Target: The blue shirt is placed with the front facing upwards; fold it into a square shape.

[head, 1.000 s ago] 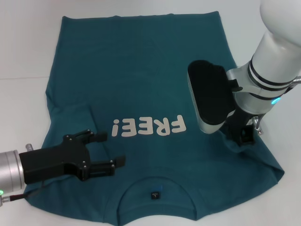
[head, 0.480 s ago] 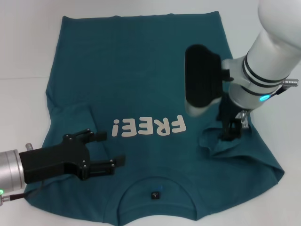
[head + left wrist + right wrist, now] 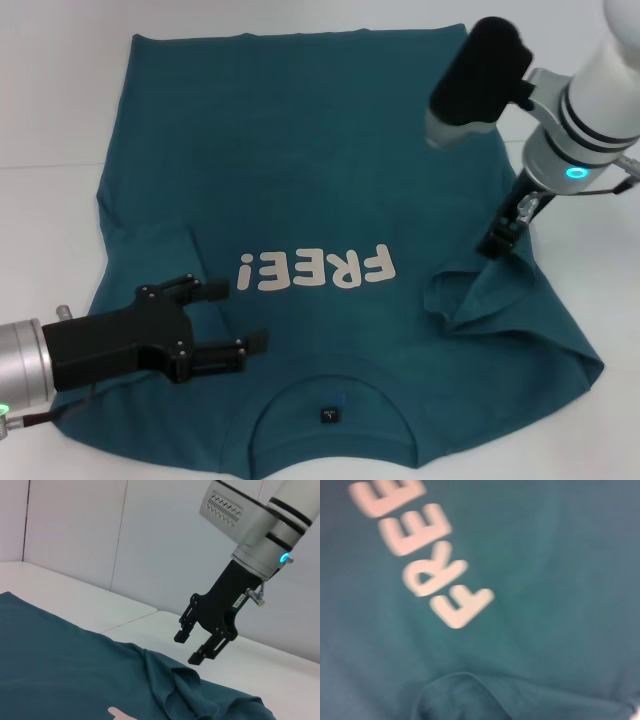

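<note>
The blue shirt (image 3: 320, 200) is lying front up across the white table (image 3: 50, 100), collar at six o'clock in the head view and hem at twelve, with the white FREE! lettering (image 3: 317, 270) reading upside down across the middle; the right gripper (image 3: 507, 230) is hanging at about three o'clock, just above a rumpled sleeve (image 3: 480, 295) that is bunching into a small raised fold; in the left wrist view its fingers (image 3: 186, 630) are standing parted with nothing between them, so it is gripping no cloth at this instant; the left gripper (image 3: 232, 320) is hovering low at about eight o'clock, just over the shirt's shoulder area near the collar (image 3: 330, 405), its jaws spread and empty too; as for progress, the job is looking under way; the body of the shirt is lying spread at full width, the left sleeve (image 3: 140, 250) is lying folded in over the body, and that right sleeve is roughly folded in, more a crumple than a clean fold; the lengthwise folds that would make a square appear yet to be done.
</note>
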Motion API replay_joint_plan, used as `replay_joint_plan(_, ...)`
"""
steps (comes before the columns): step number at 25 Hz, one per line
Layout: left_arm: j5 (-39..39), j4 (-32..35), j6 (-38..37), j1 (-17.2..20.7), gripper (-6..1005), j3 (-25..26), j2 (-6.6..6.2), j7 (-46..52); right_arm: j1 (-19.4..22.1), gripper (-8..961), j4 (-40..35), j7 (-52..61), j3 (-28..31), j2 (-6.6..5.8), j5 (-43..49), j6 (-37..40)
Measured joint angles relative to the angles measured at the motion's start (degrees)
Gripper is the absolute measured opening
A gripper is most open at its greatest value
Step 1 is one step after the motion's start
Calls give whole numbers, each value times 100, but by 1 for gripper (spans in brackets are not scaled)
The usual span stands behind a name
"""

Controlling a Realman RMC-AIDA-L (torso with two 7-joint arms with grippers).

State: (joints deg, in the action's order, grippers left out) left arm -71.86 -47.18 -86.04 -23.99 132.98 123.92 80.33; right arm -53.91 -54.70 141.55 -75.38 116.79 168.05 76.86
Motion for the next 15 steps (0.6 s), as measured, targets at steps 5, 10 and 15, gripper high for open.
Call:
replay_joint_plan(5,-4,43,12,0,918,0,0,-20,221,569,261,530,123,-108,0,-433)
replay_joint_plan(10,-4,59,15,0,917,0,0,-32,426,546,442,755,183,-134,-5,-801)
replay_joint_plan(15,-4,61,17,-6,917,0,0,-35,513,522,607,923,189,-86,-10,-1147)
